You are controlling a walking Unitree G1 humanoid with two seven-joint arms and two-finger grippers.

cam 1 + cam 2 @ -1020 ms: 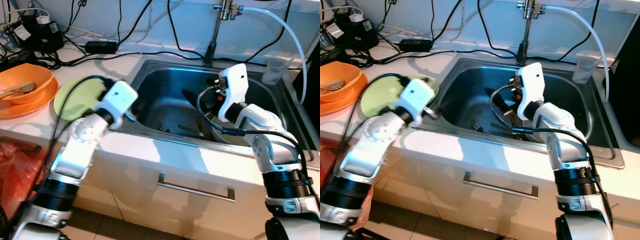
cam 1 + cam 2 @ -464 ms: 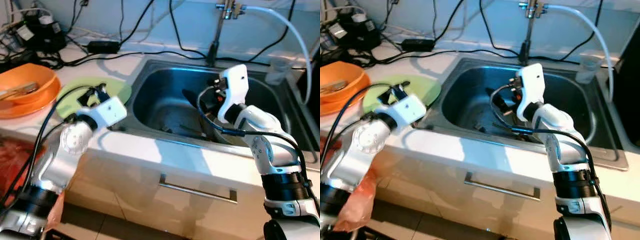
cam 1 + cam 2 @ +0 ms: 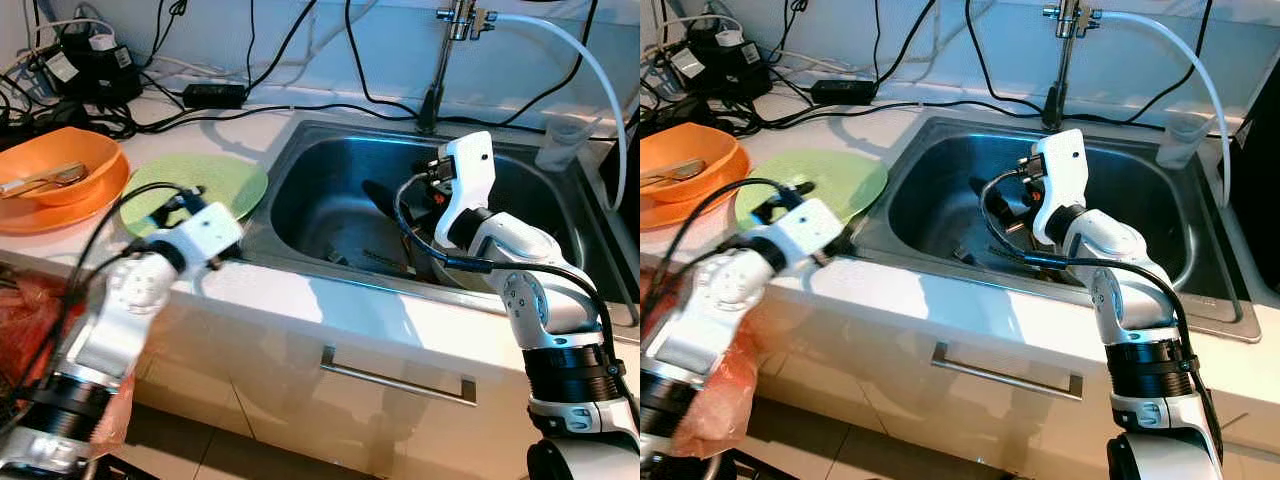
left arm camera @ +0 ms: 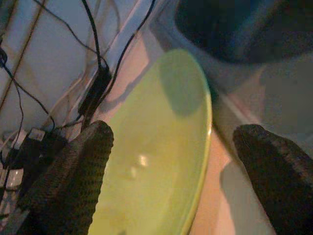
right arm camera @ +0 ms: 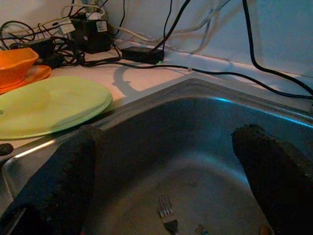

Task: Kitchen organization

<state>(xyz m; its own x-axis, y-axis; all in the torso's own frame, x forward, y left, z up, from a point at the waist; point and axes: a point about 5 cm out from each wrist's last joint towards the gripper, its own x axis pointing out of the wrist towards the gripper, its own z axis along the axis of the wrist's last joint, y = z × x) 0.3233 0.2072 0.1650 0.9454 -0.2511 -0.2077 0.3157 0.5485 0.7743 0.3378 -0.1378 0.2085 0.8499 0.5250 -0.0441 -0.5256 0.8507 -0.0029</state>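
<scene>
Left wrist view shows the left gripper (image 4: pixel 171 181), fingers spread wide, above the flat round green plastic plate (image 3: pixel 195 192) at centre left, probably light, stiff, best pinched at its rim; the right gripper (image 5: pixel 168 174) gapes wide over the steel sink (image 3: pixel 330 165).

The sink (image 3: pixel 300 195) is sitting in the counter (image 3: pixel 330 300) ahead of me, with the tap (image 3: pixel 440 60) standing at its far rim. A fork (image 5: pixel 166 215) is lying in the sink. The plate (image 3: pixel 195 190) is lying on the counter just left of the sink, and the bowl (image 3: pixel 55 175) is sitting further left, with cutlery (image 3: pixel 40 180) resting in it. Cables (image 3: pixel 200 95) and a power brick (image 3: pixel 210 95) are lying along the far edge of the counter, behind the plate. A cup (image 3: pixel 562 145) is standing at the far right corner of the sink. My left gripper (image 4: pixel 171 166) is hanging over the plate's near side; my right gripper (image 5: pixel 166 166) is hovering over the sink.
</scene>
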